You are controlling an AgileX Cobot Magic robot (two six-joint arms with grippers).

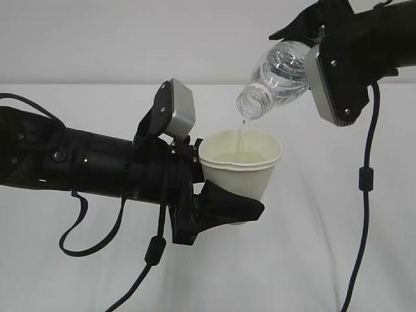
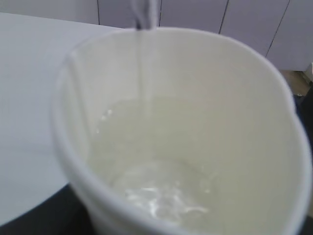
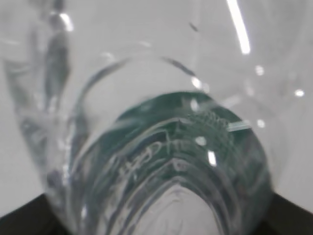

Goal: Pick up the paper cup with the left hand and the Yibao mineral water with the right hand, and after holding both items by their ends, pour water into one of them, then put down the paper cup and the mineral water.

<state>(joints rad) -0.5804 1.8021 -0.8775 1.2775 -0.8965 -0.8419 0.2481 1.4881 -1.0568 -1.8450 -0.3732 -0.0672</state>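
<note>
Left end effector (image 1: 218, 207), jaws partly spread, clamps the paper cup (image 1: 240, 166) near its base, upright and raised clear of the white bench (image 1: 312, 260). Water (image 2: 161, 191) pools inside it. Right end effector (image 1: 318, 39), jaws partly spread, grips the Yibao mineral water (image 1: 276, 71), tilted mouth-down just above the cup rim, a thin stream falling in.

Paper cup (image 2: 234, 127) fills the frame, seen from above its rim, mouth open toward 12 o'clock; water (image 2: 161, 191) pooled in the bottom, glinting near 6 o'clock; thin clear stream falling from 12 o'clock down the inner wall; pale table (image 2: 29, 98) at 9 o'clock; panelled wall (image 2: 254, 24) toward 1 o'clock.
</note>
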